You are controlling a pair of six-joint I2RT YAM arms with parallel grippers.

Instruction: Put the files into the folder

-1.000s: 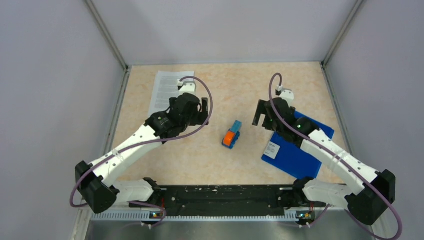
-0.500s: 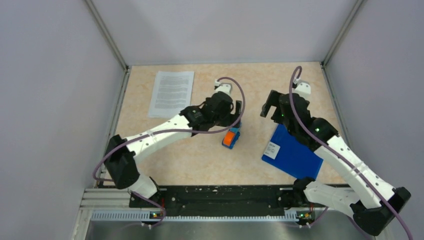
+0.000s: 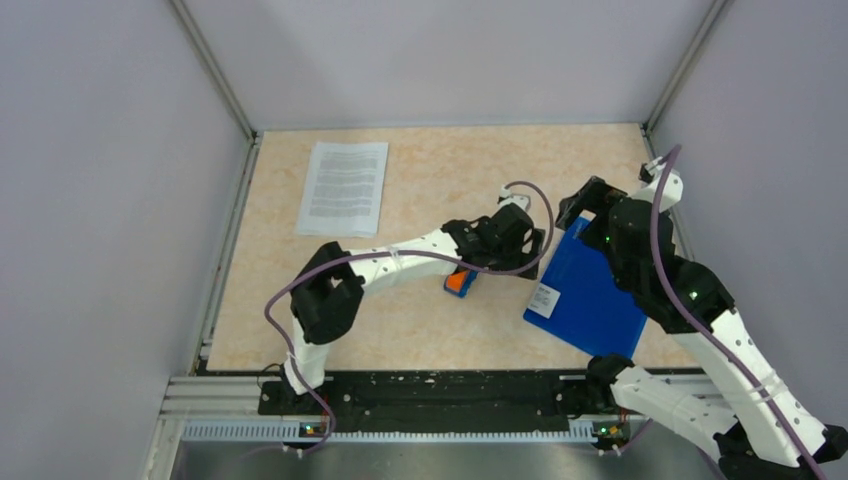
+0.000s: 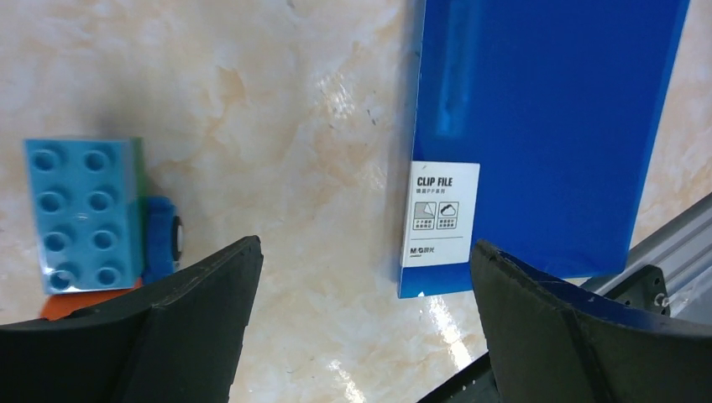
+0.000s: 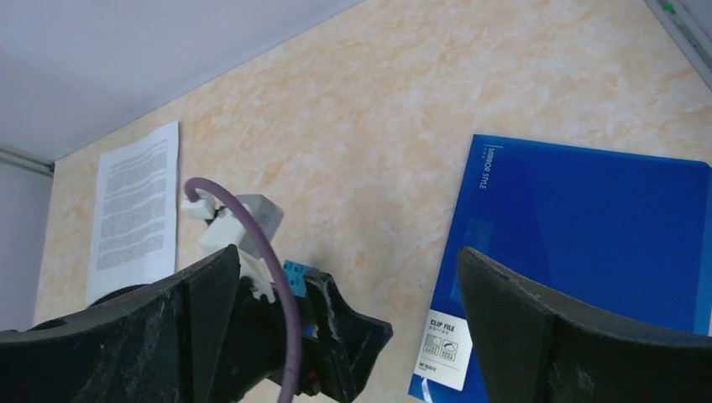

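Shows the left tool [image 4: 365, 252] spread wide and holding nothing, hanging low over the bare surface [image 4: 294, 109] between a small orange-and-blue block [image 4: 84, 214] and the folder [image 4: 546, 126]. Beside one finger, the block, studs up. Beside the other, the folder's near left corner with a white label [image 4: 438, 214] reading "CLIP FILE". Shows the right tool [image 5: 346, 256] likewise spread wide and empty, raised above the folder's far end and looking down on the closed blue cover. From above: left arm stretched far across towards the middle, its tool just beside the folder's left edge; right arm bent over the folder's far corner. Folder lying flat and shut on the right side of the surface, turned at an angle. Files [image 3: 343, 187] — seen as one white sheet of dense black print — lying flat at the far left of the surface, well apart from the folder and from both tools.
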